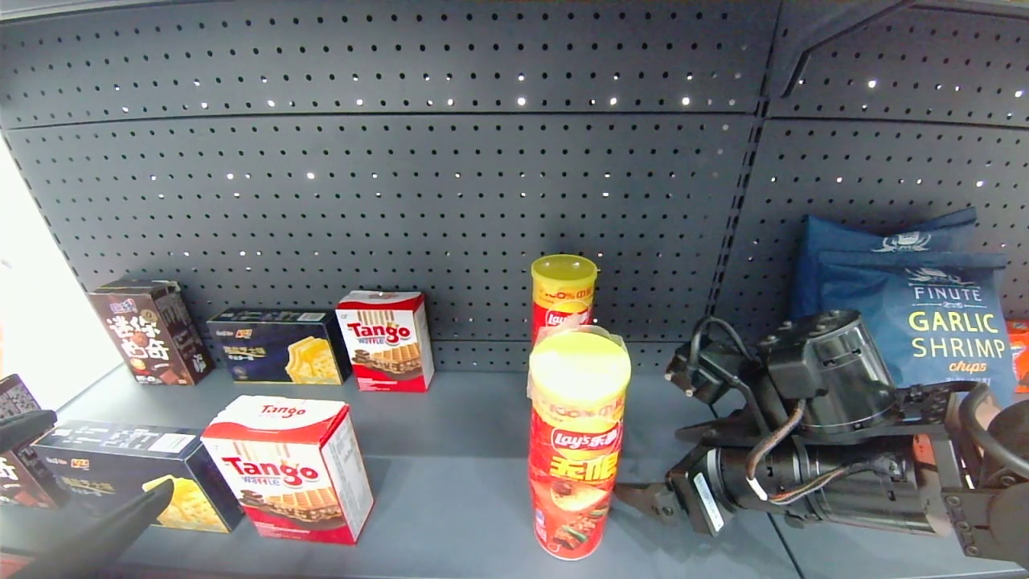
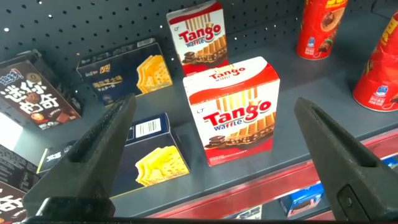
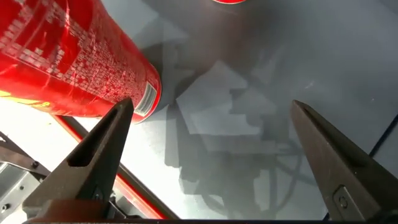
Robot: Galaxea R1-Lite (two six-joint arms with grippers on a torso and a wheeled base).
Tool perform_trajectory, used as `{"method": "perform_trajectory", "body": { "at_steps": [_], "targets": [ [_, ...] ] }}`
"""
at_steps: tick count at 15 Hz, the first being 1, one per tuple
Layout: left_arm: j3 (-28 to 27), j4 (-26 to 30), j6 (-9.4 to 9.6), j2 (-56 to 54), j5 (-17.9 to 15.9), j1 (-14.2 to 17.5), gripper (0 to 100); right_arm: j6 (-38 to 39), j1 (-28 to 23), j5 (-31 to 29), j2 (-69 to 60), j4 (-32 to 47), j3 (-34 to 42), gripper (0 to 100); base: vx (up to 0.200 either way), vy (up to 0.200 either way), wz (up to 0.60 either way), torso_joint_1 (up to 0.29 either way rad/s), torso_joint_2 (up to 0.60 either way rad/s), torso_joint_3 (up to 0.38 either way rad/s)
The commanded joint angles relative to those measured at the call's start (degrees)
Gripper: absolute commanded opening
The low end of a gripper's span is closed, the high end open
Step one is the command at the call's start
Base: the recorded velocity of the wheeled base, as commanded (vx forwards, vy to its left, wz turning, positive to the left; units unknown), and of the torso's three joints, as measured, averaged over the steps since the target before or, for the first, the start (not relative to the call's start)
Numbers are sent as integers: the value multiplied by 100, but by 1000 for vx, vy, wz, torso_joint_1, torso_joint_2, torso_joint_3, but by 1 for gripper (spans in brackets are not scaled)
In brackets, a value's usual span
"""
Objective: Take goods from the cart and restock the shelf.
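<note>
We are holding our right gripper point(image 1: 671, 466), jaws apart, beside the chips can point(image 1: 576, 450) standing at the front edge of the shelf point(image 1: 466, 434); our left gripper point(image 2: 214, 102) is gaping too.

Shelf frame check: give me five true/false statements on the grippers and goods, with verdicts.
1. The right gripper is shut on the front red chip canister with the yellow lid. False: it is open beside the canister, gripping nothing.
2. A second red yellow-lidded canister stands upright behind the front one. True.
3. The blue snack bags stand on the robot's right side of the shelf. True.
4. The front red-and-white wafer box lies flat on its face. False: it stands upright.
5. The left gripper is open. True.
</note>
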Motion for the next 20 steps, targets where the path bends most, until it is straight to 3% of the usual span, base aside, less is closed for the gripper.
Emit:
{"method": "perform_trajectory", "body": {
  "at_steps": [1,12,16,20],
  "targets": [
    [5,-4,1,-3,0,-1,100,1,19,1,-17,5,9,100,0,0,0,0,0,0],
    [66,22,-8,-135,9,-1,100,1,81,-8,-236,-4,264,100,0,0,0,0,0,0],
    [66,13,-8,-197,9,-1,100,72,-394,-25,-984,-4,431,100,0,0,0,0,0,0],
    [312,57,-8,-698,18,8,100,248,-1299,-219,-2372,5,606,100,0,0,0,0,0,0]
  ]
}}
